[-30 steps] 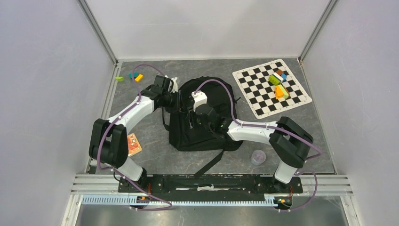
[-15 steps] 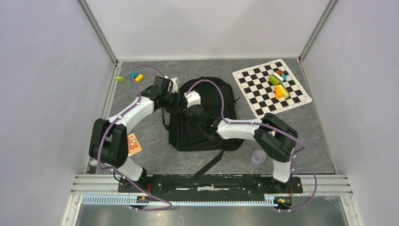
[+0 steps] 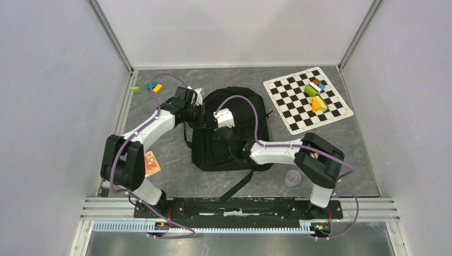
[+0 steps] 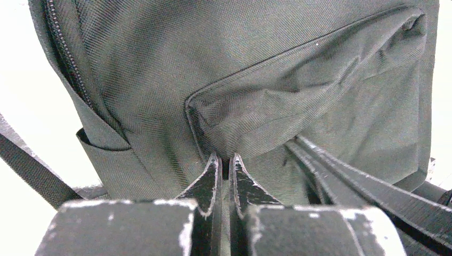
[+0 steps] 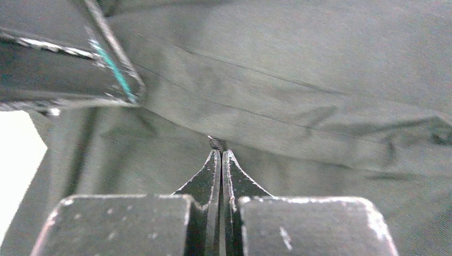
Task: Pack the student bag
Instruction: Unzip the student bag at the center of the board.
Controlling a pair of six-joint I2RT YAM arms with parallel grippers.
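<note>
Bottom of the top view: arm bases on the rail, grey counter (image 3: 178, 173) above it. Small clear round cup (image 3: 292, 177) sits lower right of centre, apart from the bag. Orange card (image 3: 151, 163) lies flat lower left, beside the left arm (image 3: 152, 124). One black strap (image 3: 238, 185) trails from the bag's bottom edge toward the rail. Student bag (image 3: 241, 120) lies flat mid-frame on the counter, rounded end toward the top of the picture. Right arm (image 3: 277, 152) reaches in from the right across the bag's lower half, wrist over its left part. Left arm comes in from the left and meets the bag's upper left edge. Left wrist view: left jaws closed to a thin slit, tips pinching a fabric fold at the pocket seam of the student bag (image 4: 298, 106), and the right gripper's two fingers reach in from the lower right. Right wrist view: right jaws pressed together, tips on a small ridged bit at a seam of the student bag (image 5: 320, 106); can't tell if it's a zipper pull. Upper right of the top view: checkered mat (image 3: 290, 114), a pile of coloured blocks (image 3: 315, 95) on it, well apart from the bag. Upper left corner: a few loose blocks (image 3: 149, 86), green, teal and orange.
</note>
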